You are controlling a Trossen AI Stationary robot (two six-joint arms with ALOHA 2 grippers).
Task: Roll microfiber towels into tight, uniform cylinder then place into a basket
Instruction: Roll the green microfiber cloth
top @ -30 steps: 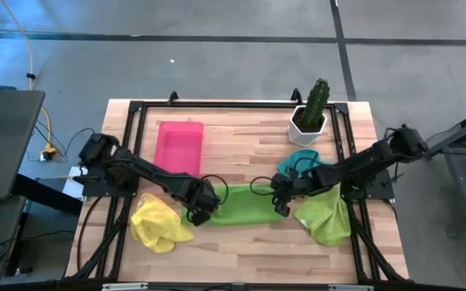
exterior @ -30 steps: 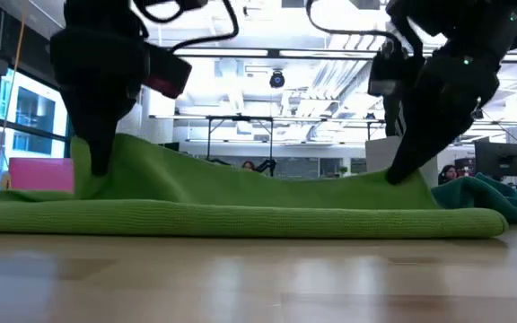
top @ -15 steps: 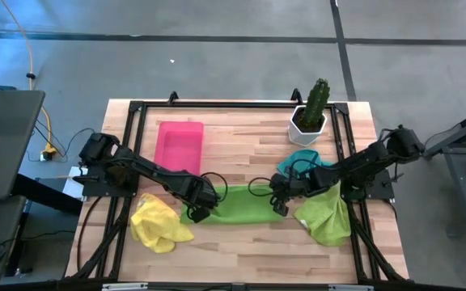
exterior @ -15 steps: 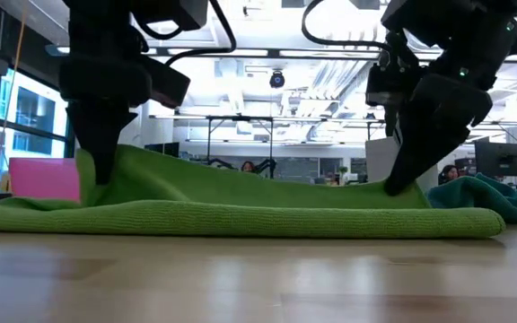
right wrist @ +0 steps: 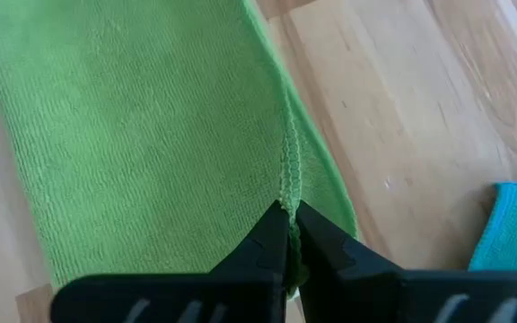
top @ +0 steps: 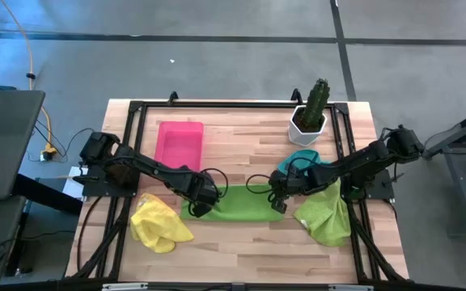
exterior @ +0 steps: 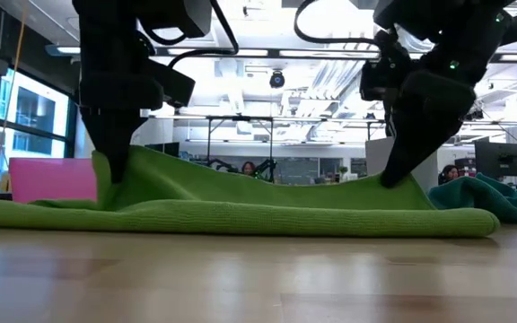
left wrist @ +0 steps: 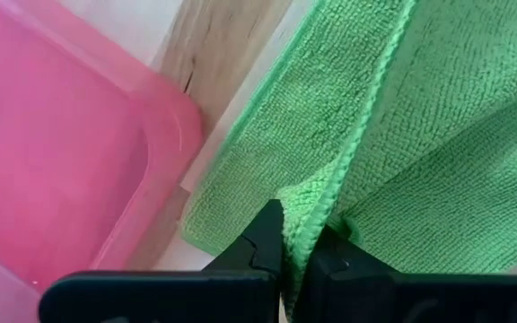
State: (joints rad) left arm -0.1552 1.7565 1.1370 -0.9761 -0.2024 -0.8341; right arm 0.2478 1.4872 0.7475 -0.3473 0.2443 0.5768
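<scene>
I've got both grippers pinched on the green towel, which lies spread across the table center w/ its near edge folded flat. Left gripper is at the towel's left end, fingers clamped tight on the hemmed edge, lifting it off the wood. Right gripper is at the right end, fingers likewise shut on the hem. In the low view the far edge hangs raised between the two grippers, sagging a bit in the middle.

Basket sits just behind the towel's left end, toward the far-left part of the table; its corner is near the left gripper in the left wrist view. Yellow towel is bunched at front left. Teal towel and the 2nd green towel are crumpled by the right arm. Cactus pot stands at far right.
</scene>
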